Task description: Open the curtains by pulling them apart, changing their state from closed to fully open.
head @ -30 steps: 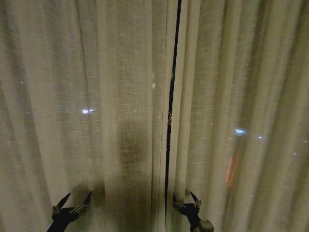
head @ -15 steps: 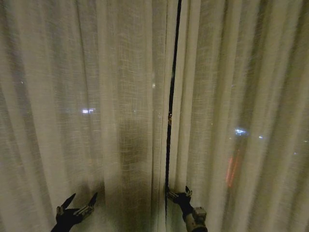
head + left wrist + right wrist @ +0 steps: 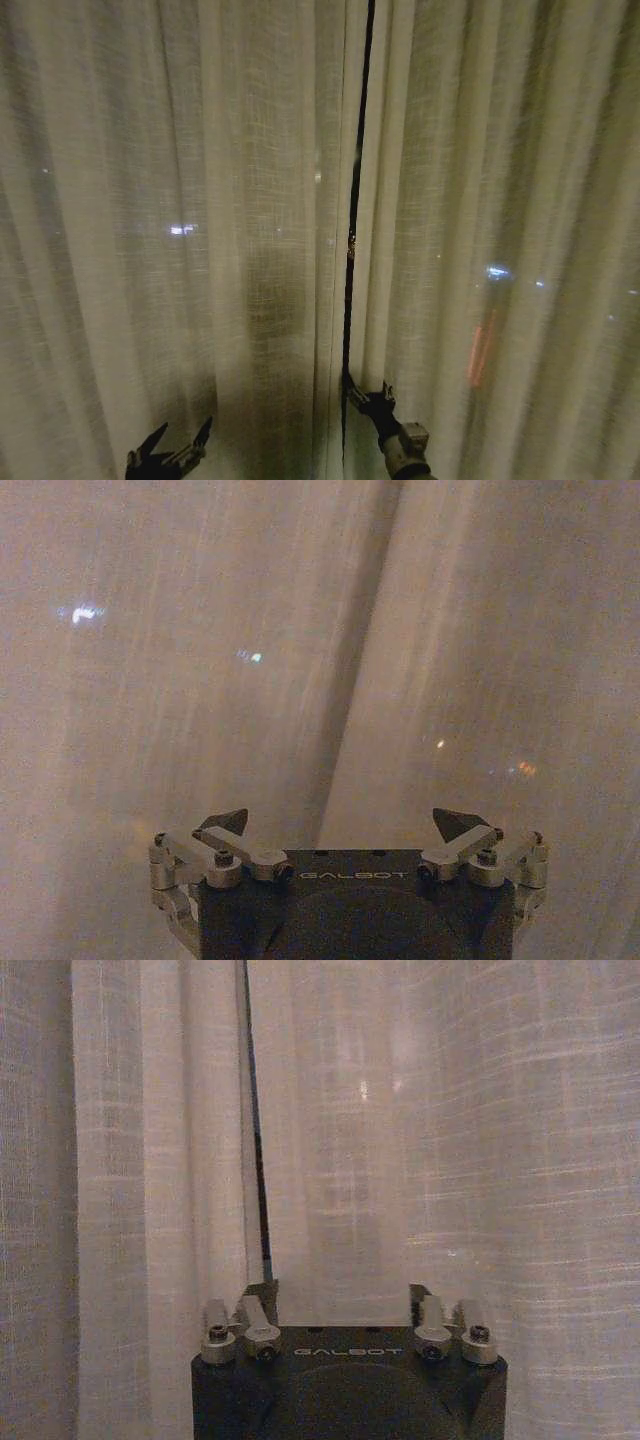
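Note:
Two sheer off-white pleated curtains hang closed across the head view: the left curtain (image 3: 200, 200) and the right curtain (image 3: 500, 200). A thin dark slit (image 3: 352, 260) runs between them. My right gripper (image 3: 367, 392) is open and pressed against the right curtain's inner edge, one finger (image 3: 262, 1305) at the slit and the other finger (image 3: 420, 1302) on the right curtain (image 3: 470, 1160). The fingertips sink into the fabric. My left gripper (image 3: 176, 444) is open low in front of the left curtain (image 3: 200, 680), holding nothing; its fingers (image 3: 225, 821) stand clear of the cloth.
Dark night glass shows through the slit (image 3: 256, 1160). Small city lights (image 3: 182, 230) and a reddish glow (image 3: 482, 350) shine through the fabric. Curtain cloth spans the whole width ahead.
My right gripper moved up and forward to the right curtain's inner edge by the slit. My left gripper dropped lower in the head view. The curtains hang as before.

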